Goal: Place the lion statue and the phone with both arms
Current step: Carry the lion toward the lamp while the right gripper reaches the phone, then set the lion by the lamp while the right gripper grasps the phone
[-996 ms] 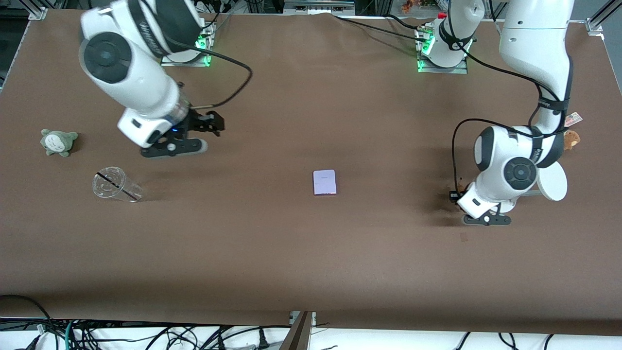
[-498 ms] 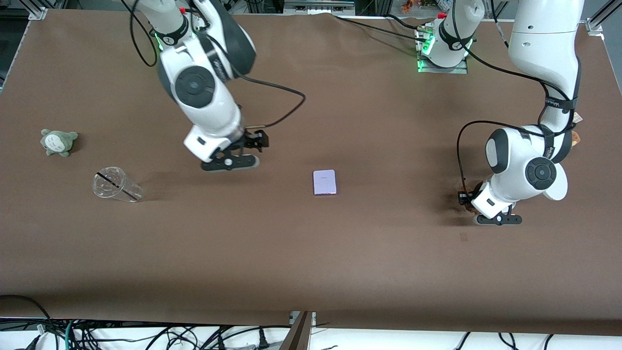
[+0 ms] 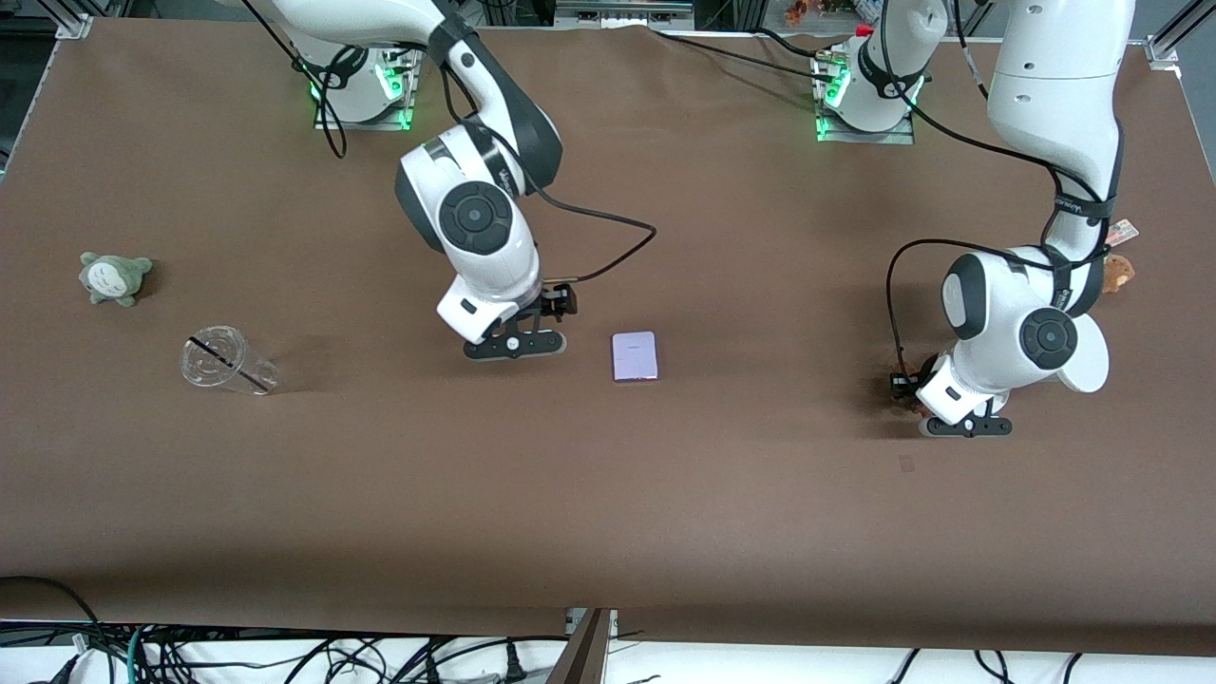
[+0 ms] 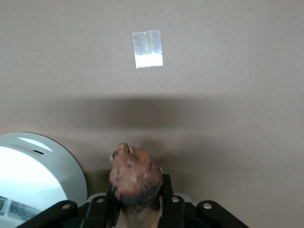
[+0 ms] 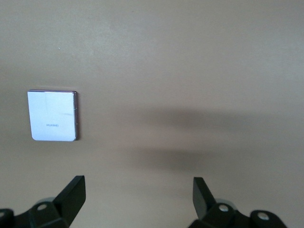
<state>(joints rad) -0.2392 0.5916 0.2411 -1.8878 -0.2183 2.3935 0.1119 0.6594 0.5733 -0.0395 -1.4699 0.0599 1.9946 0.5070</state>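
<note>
The phone [image 3: 636,356], a pale lavender flat slab, lies mid-table; it also shows in the right wrist view [image 5: 52,116]. My right gripper [image 3: 549,306] hangs open and empty beside the phone, toward the right arm's end. The lion statue [image 4: 135,175], orange-brown with dark spots, is clamped between the fingers of my left gripper [image 4: 137,199]. In the front view only a bit of the lion [image 3: 914,366] shows under the left wrist, and my left gripper [image 3: 926,388] is low over the table toward the left arm's end.
A white round stand [image 3: 1083,356] is next to the left gripper, also in the left wrist view [image 4: 33,175]. A brown plush with a tag [image 3: 1118,270] lies beside it. A clear cup [image 3: 226,362] and a grey-green plush [image 3: 114,276] sit toward the right arm's end. A tape patch [image 4: 147,49] is on the table.
My right arm has swung across the table toward the phone and lowered beside it. The left gripper shifted slightly while holding the lion.
</note>
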